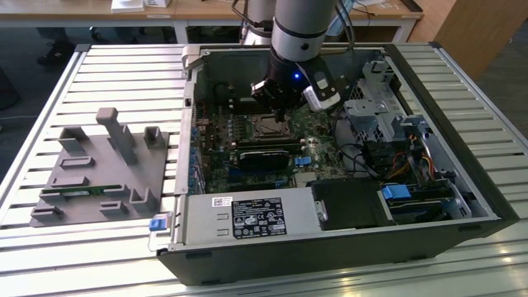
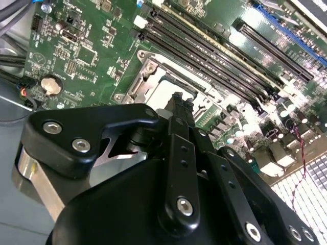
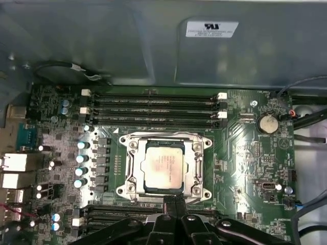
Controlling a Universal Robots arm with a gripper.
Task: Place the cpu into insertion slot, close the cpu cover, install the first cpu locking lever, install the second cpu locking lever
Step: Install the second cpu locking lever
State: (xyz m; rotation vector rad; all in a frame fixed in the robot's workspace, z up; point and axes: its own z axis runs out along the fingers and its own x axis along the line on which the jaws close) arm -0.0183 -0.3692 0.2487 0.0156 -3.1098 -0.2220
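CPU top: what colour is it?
Pale silvery-grey metal square CPU top, clearest in the first wrist view.

Open room above cpu cover (image 3: 164, 165)

one cpu (image 3: 163, 167) (under one cpu cover (image 3: 134, 164)), two banks of long black memory slots (image 3: 153, 108), one coin battery (image 3: 266, 123).

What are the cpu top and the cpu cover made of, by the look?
cpu: top looks like matte pale-grey metal, with a dull, even sheen. cpu cover: probably thin stamped steel, brighter silver, with sharp glints along its frame edges. Neither alloy can be told.
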